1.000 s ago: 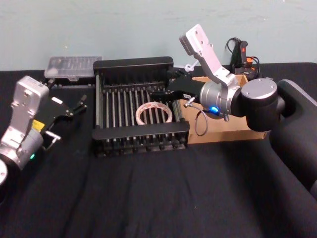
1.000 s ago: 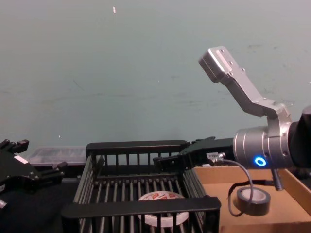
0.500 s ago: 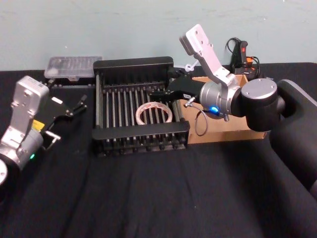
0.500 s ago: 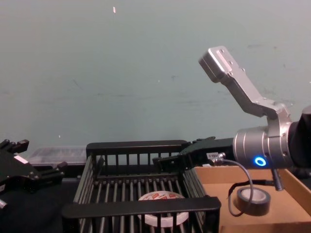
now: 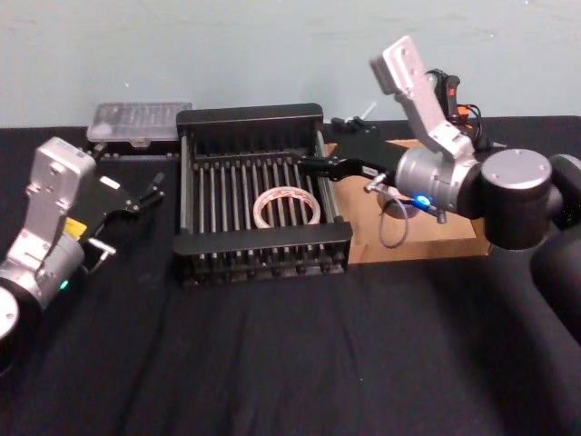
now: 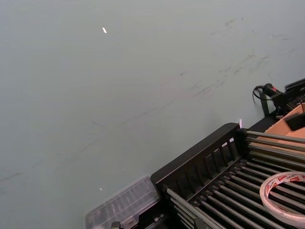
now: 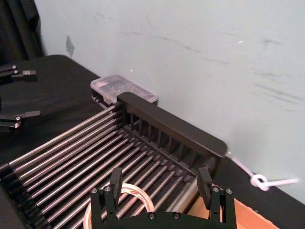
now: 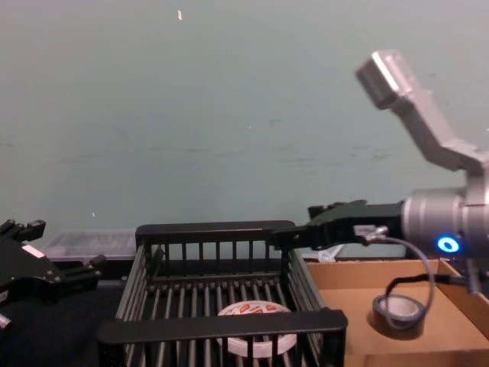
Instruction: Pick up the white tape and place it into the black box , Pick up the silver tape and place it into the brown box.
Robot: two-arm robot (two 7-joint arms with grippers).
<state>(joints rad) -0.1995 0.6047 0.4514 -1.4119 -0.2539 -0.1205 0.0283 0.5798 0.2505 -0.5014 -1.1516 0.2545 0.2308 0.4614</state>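
The white tape [image 5: 286, 207] [image 8: 256, 309] [image 6: 286, 191] lies flat on the bars inside the black box [image 5: 250, 116] [image 8: 214, 229] [image 7: 171, 126]. To its right, the silver tape [image 8: 399, 312] rests on the floor of the brown box [image 5: 427, 243] [image 8: 344, 306]. My right gripper [image 5: 320, 143] [image 8: 283, 235] [image 7: 159, 179] hovers open and empty above the black box's right rim, beside the brown box's back corner. My left gripper [image 5: 132, 218] [image 8: 65, 245] is parked open, left of the black box.
A clear plastic case [image 5: 141, 120] [image 7: 124, 87] sits behind the black box's left corner. A black handheld device with cables [image 5: 449, 95] stands behind the brown box. A teal wall closes the back. Black cloth [image 5: 290, 363] covers the table in front.
My right gripper has drawn back to the right, from over the black box's interior to its right rim. Both tapes and the left arm stay put.
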